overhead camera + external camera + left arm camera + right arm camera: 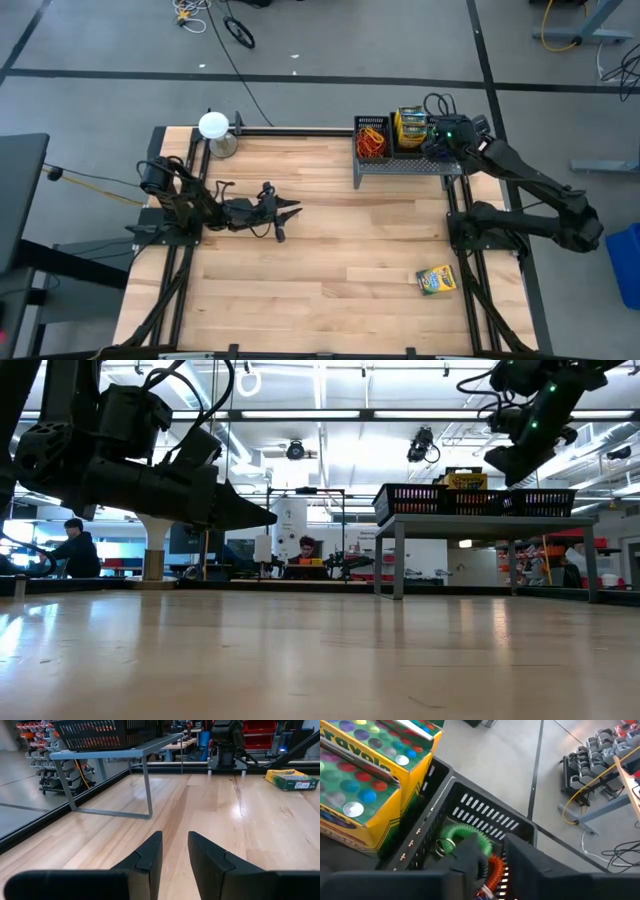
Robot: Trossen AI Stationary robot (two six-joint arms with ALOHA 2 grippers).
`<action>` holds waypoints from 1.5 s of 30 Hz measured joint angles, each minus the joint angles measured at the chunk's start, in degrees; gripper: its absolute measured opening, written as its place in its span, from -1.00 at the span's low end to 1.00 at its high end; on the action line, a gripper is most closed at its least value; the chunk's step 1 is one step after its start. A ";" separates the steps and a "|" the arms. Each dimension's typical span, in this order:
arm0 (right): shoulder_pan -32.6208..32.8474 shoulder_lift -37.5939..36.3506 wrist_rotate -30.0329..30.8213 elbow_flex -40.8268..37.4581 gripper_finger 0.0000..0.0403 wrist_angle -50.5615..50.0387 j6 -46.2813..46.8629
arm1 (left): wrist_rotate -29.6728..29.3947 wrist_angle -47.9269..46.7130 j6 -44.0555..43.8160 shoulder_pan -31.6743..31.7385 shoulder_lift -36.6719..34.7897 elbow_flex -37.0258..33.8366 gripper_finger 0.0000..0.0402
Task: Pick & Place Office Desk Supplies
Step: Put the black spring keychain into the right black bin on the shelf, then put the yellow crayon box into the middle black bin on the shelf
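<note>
**Right claw over the rack, left claw parked low**

While the right claw (432, 140) hangs over the black wire rack (400, 165) at the far right of the counter (330, 250), I see its fingers (470, 857) slightly apart in the wrist view, right over the end compartment. Under them sit coiled green and orange rubber bands (470, 837). I can't tell whether the fingers touch or grip them; nothing is clearly pinched.

Next compartment over: crayon boxes (410, 127), yellow and green, standing on edge. From the right wrist two boxes show at the upper left of the view. The compartment furthest from the claw holds a heap of red and orange rubber bands (372, 140).

The rack stands on a grey raised shelf (125, 751) with thin legs, visible from the low view with the right arm (530, 410) above it.

One more crayon box (435, 279) lies flat on the counter near the right edge, well apart from the rack and from both claws. It also shows in the left wrist view (291, 778).

Left claw (285, 212) sits low over the left part of the counter, fingers (145, 860) partly open with a narrow gap, holding nothing. Bare wood shows between them.

White round-topped thing (214, 127) stands at the far left corner.
</note>
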 joint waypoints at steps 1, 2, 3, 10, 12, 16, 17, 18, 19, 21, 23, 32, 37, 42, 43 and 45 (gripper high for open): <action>0.09 0.04 0.02 0.00 -0.47 -0.06 0.00 | 0.00 0.00 -0.25 0.00 0.00 -0.01 -0.51; 0.10 0.04 0.02 0.00 -0.40 -0.06 0.13 | 0.00 0.00 -0.34 0.00 0.00 -0.01 -0.51; 0.10 0.00 0.04 0.00 -0.32 -0.06 0.79 | 0.00 0.01 -0.38 0.00 0.00 -0.01 -0.51; 0.10 -0.11 2.64 1.67 0.05 -3.86 1.32 | 0.00 -0.11 -0.51 0.00 0.00 0.00 -0.51; 0.79 -0.11 1.98 4.08 0.03 -9.73 1.70 | -0.01 -0.53 -0.51 0.00 0.00 -0.01 -0.51; 8.18 -0.13 1.50 9.49 -0.29 -25.91 6.38 | -0.02 -0.90 -0.05 0.01 0.00 -0.01 -0.51; 11.03 -0.13 1.41 10.34 -0.41 -29.66 8.48 | -0.02 -0.90 0.07 0.00 0.00 -0.01 -0.51; 14.14 -0.13 1.20 11.01 -0.54 -33.14 10.65 | -0.02 -0.90 0.10 0.00 0.00 -0.01 -0.51; 17.32 -0.13 0.61 11.54 -0.68 -36.66 13.07 | -0.02 -0.90 0.10 0.00 0.00 -0.01 -0.51; 23.92 -0.06 -1.53 11.91 -0.91 -41.92 18.10 | -0.02 -0.90 -0.05 0.02 0.00 -0.01 -0.51; 30.29 0.05 -3.75 11.41 -0.94 -44.50 23.54 | -0.02 -0.90 -0.37 0.02 0.00 -0.01 -0.51; 58.68 9.12 -15.33 9.75 -0.97 -47.91 41.12 | -0.03 -1.84 -0.90 0.02 0.01 0.01 -0.51; 72.82 18.43 -23.14 9.73 -0.98 -47.63 51.25 | -0.02 -2.14 -0.97 0.02 0.02 0.01 -0.51; 85.30 27.05 -31.89 9.70 -0.98 -44.86 62.21 | -0.03 -2.23 -1.07 0.00 0.02 0.01 -0.51; 87.35 28.48 -33.37 9.68 -0.98 -43.75 64.53 | -0.02 -2.30 -1.17 -0.02 0.02 0.01 -0.51; 90.97 31.14 -35.16 9.62 -0.98 -41.61 69.09 | -0.02 -2.34 -1.42 -0.04 0.02 0.01 -0.51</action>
